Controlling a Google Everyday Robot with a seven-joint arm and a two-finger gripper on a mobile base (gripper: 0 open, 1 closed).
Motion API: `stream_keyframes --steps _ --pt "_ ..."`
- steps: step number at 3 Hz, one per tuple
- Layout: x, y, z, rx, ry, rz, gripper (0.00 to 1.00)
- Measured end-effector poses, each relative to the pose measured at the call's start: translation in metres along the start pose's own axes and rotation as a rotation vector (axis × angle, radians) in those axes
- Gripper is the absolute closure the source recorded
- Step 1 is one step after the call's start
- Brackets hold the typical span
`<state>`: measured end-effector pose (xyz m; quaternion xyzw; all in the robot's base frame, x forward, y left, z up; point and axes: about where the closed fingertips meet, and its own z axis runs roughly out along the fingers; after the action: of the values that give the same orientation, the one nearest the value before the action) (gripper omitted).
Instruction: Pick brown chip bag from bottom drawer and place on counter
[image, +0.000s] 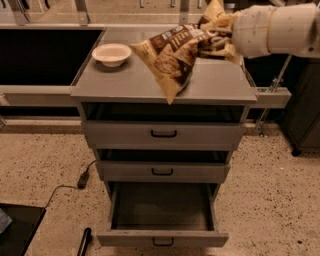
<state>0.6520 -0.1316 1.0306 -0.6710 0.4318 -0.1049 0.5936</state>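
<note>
Brown chip bag (172, 55) is hanging slantwise over the right half of the grey table (125, 82), with its tan lower corner pointing down past the front edge. I cannot tell whether it is touching the top. The gripper (216, 41) is sitting above the table's back right part, and its fingers (222, 24) are clamping the bag's crumpled upper right end. The white arm (280, 30) is reaching in from the right. A pale bowl (111, 52) is standing on the table's left side, well apart from the bag. Below, the bottom drawer (162, 239) is standing pulled far out, dark inside. A black cable (82, 177) is lying on the speckled floor to the left.
</note>
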Motion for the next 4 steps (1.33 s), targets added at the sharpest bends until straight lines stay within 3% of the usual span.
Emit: stream_keyframes --steps 1,2,4 --pt "0.022 -0.013 0.019 -0.009 -0.017 0.027 1.0" --pt "0.052 0.0 0.035 0.002 -0.023 0.118 1.0" --pt "0.112 0.049 0.016 0.038 0.099 0.286 1.0"
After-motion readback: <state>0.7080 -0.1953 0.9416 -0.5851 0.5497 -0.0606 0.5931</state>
